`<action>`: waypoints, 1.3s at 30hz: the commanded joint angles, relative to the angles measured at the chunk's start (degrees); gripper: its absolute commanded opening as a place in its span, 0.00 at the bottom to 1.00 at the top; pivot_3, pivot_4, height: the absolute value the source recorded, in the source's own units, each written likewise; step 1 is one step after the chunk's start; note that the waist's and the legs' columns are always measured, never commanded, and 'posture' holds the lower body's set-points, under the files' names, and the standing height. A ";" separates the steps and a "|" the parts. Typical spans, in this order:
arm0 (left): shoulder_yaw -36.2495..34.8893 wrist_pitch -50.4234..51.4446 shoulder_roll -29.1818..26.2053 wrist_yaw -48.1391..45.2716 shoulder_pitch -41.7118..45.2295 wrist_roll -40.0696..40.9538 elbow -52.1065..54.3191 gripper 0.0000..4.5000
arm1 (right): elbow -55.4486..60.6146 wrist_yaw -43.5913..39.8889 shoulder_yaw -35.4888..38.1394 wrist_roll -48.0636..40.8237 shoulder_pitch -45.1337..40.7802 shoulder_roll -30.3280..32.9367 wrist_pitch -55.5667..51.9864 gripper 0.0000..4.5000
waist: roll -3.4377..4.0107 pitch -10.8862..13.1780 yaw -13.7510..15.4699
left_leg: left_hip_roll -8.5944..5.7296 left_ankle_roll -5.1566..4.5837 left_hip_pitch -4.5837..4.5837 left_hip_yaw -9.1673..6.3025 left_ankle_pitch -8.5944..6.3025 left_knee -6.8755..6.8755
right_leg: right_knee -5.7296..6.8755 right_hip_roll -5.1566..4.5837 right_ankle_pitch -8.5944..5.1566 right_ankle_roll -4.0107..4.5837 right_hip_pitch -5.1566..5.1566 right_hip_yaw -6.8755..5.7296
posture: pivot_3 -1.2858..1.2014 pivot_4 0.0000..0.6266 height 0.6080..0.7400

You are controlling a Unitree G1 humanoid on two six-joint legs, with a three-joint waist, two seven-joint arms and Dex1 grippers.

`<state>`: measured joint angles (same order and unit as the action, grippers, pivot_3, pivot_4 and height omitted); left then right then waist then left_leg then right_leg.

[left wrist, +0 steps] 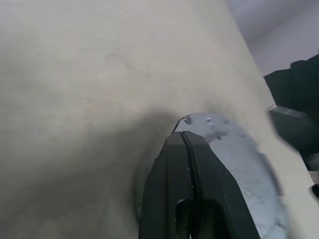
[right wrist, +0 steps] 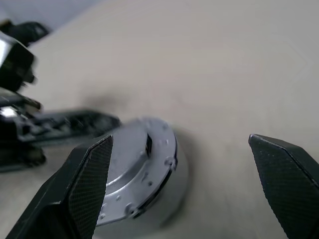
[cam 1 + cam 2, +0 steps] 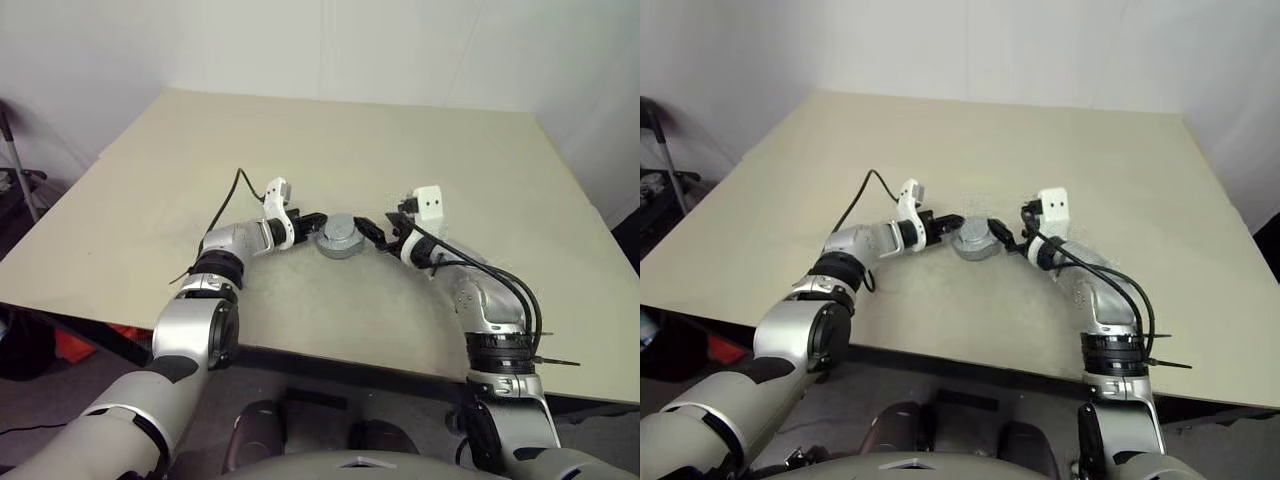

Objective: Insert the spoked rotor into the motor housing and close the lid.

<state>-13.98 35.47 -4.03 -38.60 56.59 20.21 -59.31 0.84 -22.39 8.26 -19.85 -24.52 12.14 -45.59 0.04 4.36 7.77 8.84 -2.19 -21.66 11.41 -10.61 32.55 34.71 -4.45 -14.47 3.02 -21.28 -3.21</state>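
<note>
Lid (image 3: 341, 237) on housing (image 3: 340, 249), between shut left tool (image 3: 318, 226) and open right tool (image 3: 379, 236)

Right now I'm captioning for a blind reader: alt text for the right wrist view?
A round silver metal motor housing topped by a flat dull-grey lid sits on a beige table, framed by the open right gripper; the shut left gripper reaches it from the far side.

rotor: hidden; the lid (image 3: 341, 234) covers the top of the motor housing (image 2: 172, 196), so its inside cannot be seen
housing wall: blurred in the right wrist view
left gripper (image 1: 187, 137): its shut fingers hide part of the lid
lid, left wrist view: cut off at the bottom edge
</note>
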 commanded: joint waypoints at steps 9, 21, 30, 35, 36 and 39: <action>1.40 0.28 -0.28 -1.48 -1.14 -0.19 2.03 0.00 | 0.62 9.62 10.29 -8.49 -0.32 -4.73 -17.21 0.99 | 0.03 -0.01 -0.09 | 0.02 0.33 0.23 -0.02 0.11 -0.03 | 0.07 0.01 0.00 0.00 0.14 0.00 | 0.52 0.00 1.00; 1.68 -0.08 -0.75 -0.77 -1.56 -0.53 2.78 0.00 | -5.20 16.05 25.20 -20.47 -7.92 -12.47 -28.23 0.99 | 0.04 -0.02 -0.32 | 0.02 0.43 0.24 -0.02 0.17 -0.07 | 0.11 0.01 0.00 0.00 0.11 0.00 | 0.52 0.00 1.00; 2.04 -0.72 -0.79 -0.57 -1.56 -0.95 2.45 0.00 | -11.01 17.40 25.81 -22.29 -10.16 -14.51 -27.13 0.99 | 0.05 -0.03 -0.35 | 0.02 0.54 0.28 -0.02 0.23 -0.14 | 0.12 0.01 0.00 0.00 0.12 0.00 | 0.52 0.00 1.00; 2.49 -0.91 -0.84 -0.38 -1.76 -0.94 2.68 0.00 | -15.67 17.08 24.69 -22.58 -11.96 -16.17 -24.48 0.99 | 0.05 -0.03 -0.59 | 0.03 0.61 0.36 -0.02 0.26 -0.15 | 0.15 0.02 0.00 -0.01 0.16 0.00 | 0.52 0.00 1.00; 2.54 -0.97 -0.90 -0.34 -1.79 -0.93 2.70 0.00 | -16.59 16.99 24.18 -22.27 -12.32 -16.48 -23.65 0.99 | 0.05 -0.03 -0.66 | 0.03 0.63 0.41 -0.02 0.27 -0.16 | 0.16 0.02 0.00 -0.01 0.18 0.00 | 0.52 0.00 1.00; 2.66 -1.12 -1.09 -0.27 -1.95 -0.88 2.79 0.00 | -19.37 16.79 23.14 -21.51 -13.42 -17.11 -21.17 0.99 | 0.04 -0.03 -0.88 | 0.07 0.74 0.59 -0.02 0.34 -0.24 | 0.18 0.05 0.00 -0.01 0.25 0.01 | 0.52 0.00 1.00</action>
<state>-12.05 34.10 -5.42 -38.82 55.00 19.89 -57.50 -15.99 -5.02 34.09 -40.94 -36.23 -3.01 -67.83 0.09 4.33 6.89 8.93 -1.41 -21.03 11.39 -10.24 32.31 34.90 -4.39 -14.46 3.02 -21.02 -3.20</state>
